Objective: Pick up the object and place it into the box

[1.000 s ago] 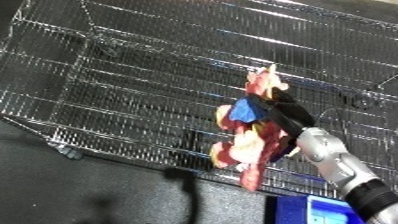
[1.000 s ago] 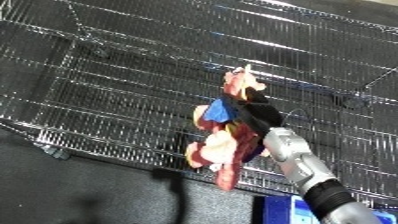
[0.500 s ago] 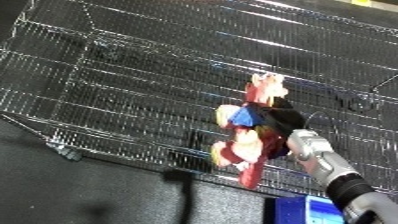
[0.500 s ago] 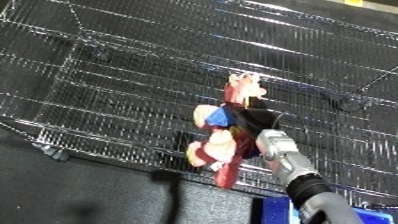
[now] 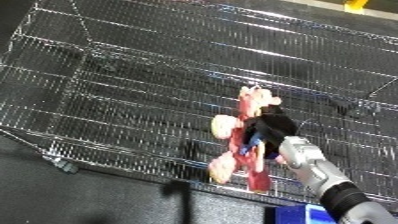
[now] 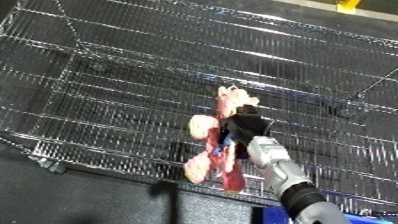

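Observation:
A pink and red plush toy [image 5: 238,145] with a bit of blue hangs above the large wire-mesh bin [image 5: 115,80], over the bin's near right part. My right hand [image 5: 269,127] is shut on the toy's middle, its silver forearm [image 5: 311,165] coming in from the lower right. The toy's head points up toward the bin's far side and its legs dangle over the near rim. My left hand shows in neither view.
The bin's near rim [image 5: 133,172] runs across the lower part of the view, with dark floor [image 5: 80,200] in front of it. A blue object [image 5: 302,215] sits at the bottom edge, right of centre. A yellow thing [image 5: 355,5] is at the top right.
My right hand has turned the toy a little, still over the same part of the bin. The camera view has shifted slightly as well.

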{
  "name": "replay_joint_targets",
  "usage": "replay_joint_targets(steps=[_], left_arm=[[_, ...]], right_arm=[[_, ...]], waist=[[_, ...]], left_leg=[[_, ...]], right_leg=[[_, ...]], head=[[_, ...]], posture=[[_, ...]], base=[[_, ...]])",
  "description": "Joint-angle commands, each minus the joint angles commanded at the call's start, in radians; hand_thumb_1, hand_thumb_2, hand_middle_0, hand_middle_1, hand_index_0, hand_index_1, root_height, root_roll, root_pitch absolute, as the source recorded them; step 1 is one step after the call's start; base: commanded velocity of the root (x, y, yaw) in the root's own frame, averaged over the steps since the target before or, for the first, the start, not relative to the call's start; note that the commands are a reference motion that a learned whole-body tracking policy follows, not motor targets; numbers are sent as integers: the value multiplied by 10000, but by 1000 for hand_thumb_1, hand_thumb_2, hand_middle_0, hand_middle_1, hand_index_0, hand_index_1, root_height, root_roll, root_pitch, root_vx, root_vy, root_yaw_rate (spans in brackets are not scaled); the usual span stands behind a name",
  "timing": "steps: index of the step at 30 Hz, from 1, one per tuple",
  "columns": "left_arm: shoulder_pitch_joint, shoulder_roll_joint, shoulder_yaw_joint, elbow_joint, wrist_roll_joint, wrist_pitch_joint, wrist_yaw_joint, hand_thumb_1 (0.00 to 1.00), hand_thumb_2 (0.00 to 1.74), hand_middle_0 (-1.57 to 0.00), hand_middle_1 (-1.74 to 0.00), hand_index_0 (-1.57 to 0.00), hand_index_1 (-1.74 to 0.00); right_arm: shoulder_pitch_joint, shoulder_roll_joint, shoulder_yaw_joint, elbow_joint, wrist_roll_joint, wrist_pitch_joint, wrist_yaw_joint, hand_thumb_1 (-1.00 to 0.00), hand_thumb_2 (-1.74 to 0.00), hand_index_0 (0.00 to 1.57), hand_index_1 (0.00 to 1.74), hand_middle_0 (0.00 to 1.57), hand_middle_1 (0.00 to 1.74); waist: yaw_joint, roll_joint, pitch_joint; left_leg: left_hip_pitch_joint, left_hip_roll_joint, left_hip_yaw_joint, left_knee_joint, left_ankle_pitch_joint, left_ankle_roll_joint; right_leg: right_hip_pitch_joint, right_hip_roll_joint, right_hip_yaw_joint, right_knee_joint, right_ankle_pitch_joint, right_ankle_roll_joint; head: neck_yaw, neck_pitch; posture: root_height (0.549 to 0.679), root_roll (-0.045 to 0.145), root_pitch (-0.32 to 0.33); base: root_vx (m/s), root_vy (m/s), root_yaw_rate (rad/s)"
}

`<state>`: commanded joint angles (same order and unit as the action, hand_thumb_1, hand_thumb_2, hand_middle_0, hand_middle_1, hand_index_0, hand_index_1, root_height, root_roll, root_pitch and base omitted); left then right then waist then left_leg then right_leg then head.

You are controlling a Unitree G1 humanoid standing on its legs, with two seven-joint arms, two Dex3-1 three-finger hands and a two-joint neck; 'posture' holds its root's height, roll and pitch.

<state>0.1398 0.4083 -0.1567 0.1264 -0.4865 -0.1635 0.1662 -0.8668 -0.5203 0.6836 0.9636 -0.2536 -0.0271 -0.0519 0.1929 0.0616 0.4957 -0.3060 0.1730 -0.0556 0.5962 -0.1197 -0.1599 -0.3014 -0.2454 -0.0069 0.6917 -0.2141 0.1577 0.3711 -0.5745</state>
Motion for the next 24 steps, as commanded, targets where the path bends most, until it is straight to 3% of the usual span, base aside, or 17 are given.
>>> replay_joint_targets(steps=[10,17,24], left_arm=[[-117,-8,44,239,-133,118,-20,1000,1740,-1570,-1740,-1570,-1740],[-18,-72,220,414,-130,242,-38,1000,1740,-1570,-1740,-1570,-1740],[186,-193,355,507,-29,427,-100,1000,1740,-1570,-1740,-1570,-1740]], right_arm=[[333,-608,-677,-1336,395,56,-279,-1000,-1740,1570,1740,1570,1740],[1360,-1691,-2027,-3638,744,-50,-646,-1000,-1740,1570,1740,1570,1740],[3213,-2666,-4278,-5919,1218,-109,-1121,-1000,-1740,1570,1740,1570,1740]], waist=[[-245,-75,-82],[-682,-175,-223],[-1261,-191,-409]], left_leg=[[111,47,56,-14,40,6],[277,136,172,-49,64,24],[491,229,336,-58,80,44]], right_leg=[[81,-9,46,29,11,-11],[206,-12,105,11,30,-24],[327,-11,215,15,69,-55]], head=[[206,74],[649,182],[1398,331]], posture=[[634,25,-127],[634,28,-142],[633,31,-163]], base=[[-24,-7,-26],[-24,-9,-65],[-23,-12,-71]])
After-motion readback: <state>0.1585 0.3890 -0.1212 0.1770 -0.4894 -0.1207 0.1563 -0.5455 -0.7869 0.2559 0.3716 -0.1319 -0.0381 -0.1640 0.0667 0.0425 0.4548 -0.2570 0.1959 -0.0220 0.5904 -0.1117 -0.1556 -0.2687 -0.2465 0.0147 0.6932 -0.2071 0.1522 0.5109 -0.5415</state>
